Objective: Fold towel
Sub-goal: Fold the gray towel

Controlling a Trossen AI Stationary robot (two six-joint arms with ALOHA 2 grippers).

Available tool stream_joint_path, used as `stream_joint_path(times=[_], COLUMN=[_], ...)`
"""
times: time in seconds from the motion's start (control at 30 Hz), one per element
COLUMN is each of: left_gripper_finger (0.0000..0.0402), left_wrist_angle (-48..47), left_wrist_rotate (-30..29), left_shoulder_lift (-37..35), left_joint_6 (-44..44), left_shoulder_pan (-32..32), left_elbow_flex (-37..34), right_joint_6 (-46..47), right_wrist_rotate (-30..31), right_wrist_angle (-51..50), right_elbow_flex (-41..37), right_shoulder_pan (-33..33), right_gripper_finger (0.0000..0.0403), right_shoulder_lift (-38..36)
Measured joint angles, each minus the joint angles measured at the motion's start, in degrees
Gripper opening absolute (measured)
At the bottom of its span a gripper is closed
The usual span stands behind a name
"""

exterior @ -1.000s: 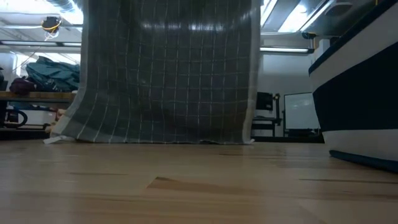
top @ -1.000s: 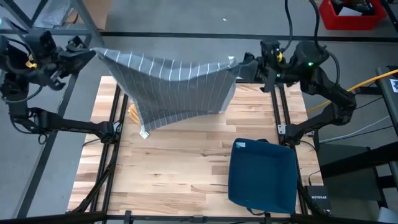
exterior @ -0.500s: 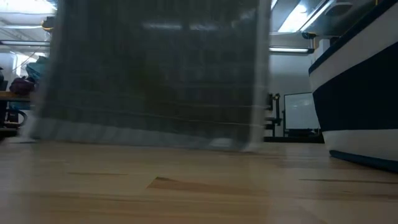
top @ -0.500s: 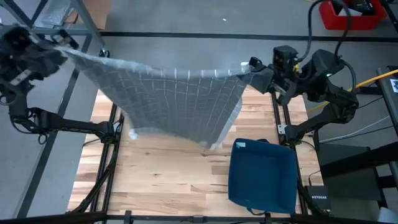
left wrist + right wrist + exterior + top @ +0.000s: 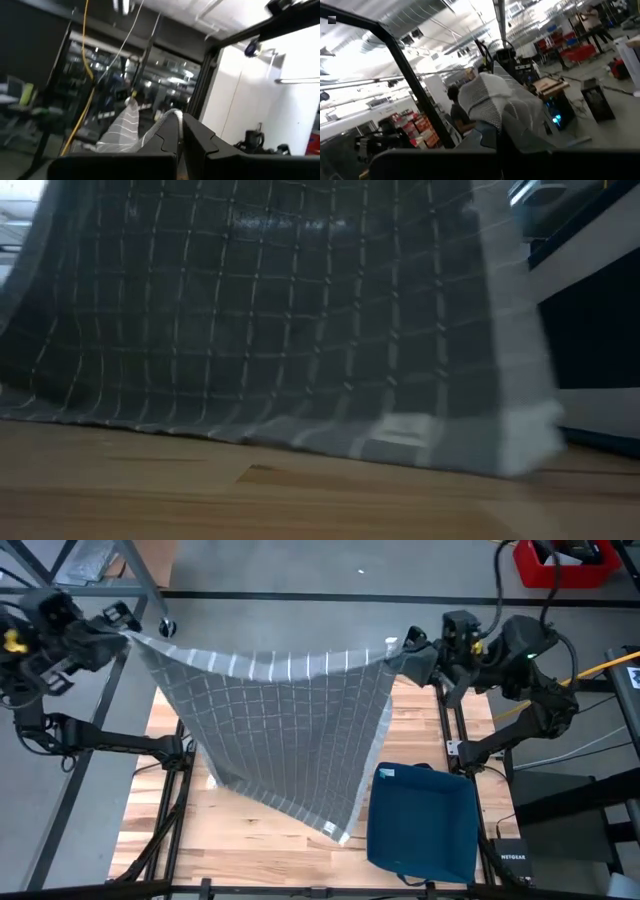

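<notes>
Left gripper [image 5: 120,625]: positioned off the table's far left corner, at about 10 o'clock on the high view. Its fingers [image 5: 200,145] are fully closed, pinching one top corner of the grey towel with thin white grid lines and a pale striped border [image 5: 285,730]. In the left wrist view a bunch of the same cloth [image 5: 125,127] shows beside the closed fingers.

Towel: stretched between both grippers along the far edge of the light wooden plank table [image 5: 250,860], its top hem sagging slightly in the middle. The sheet hangs and slopes toward the near side; its lowest corner reaches to about 6 o'clock, just beside the dark blue fabric bin [image 5: 420,820]. In the low view the towel [image 5: 270,320] fills most of the frame, its lower hem close to the table surface [image 5: 300,500]; actual contact cannot be confirmed.

Dark blue fabric bin: stands upright on the table at about 4 o'clock, with a small pale tag at its far left corner.

Right gripper [image 5: 405,652]: positioned at the table's far right corner, at about 2 o'clock. Its fingers are fully closed on the towel's other top corner; the right wrist view shows a wad of the fabric [image 5: 487,100] bunched at the fingers [image 5: 520,145].

A person [image 5: 455,112] stands in the room beyond, seen in the right wrist view.
</notes>
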Motion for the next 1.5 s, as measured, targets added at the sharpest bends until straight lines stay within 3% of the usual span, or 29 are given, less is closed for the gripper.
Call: stream_joint_path(times=[0.2,0.37,0.6,0.93,1.17,1.5], left_gripper_finger=[0.0,0.0,0.0,0.0,0.0,0.0], left_wrist_angle=[-0.63,-1.98,-16.52,-29.48,-35.12,-55.44], left_wrist_rotate=[-1.44,-5.16,-10.83,-11.39,-11.43,-9.89], left_shoulder_lift=[0.38,0.25,0.93,1.82,1.95,1.86], left_joint_6=[2.87,12.41,26.19,35.36,41.59,34.64], left_shoulder_pan=[0.02,0.0,0.0,0.0,0.0,0.01], left_elbow_flex=[-0.05,0.01,-0.19,-2.61,-2.61,-2.61], right_joint_6=[-0.76,-3.21,-6.41,-10.58,-10.6,-8.16], right_wrist_rotate=[2.09,5.5,9.88,14.7,14.71,5.45], right_wrist_angle=[-1.07,-5.07,-12.72,-26.66,-31.04,-39.75], right_elbow_flex=[0.03,0.03,-0.01,0.01,0.01,-0.01], right_shoulder_pan=[0.0,-0.04,-0.04,-0.04,-0.03,2.15], right_gripper_finger=[0.0001,0.0001,0.0001,0.0001,0.0001,0.0001], right_shoulder_lift=[-0.17,-0.06,0.48,2.34,4.63,5.95])
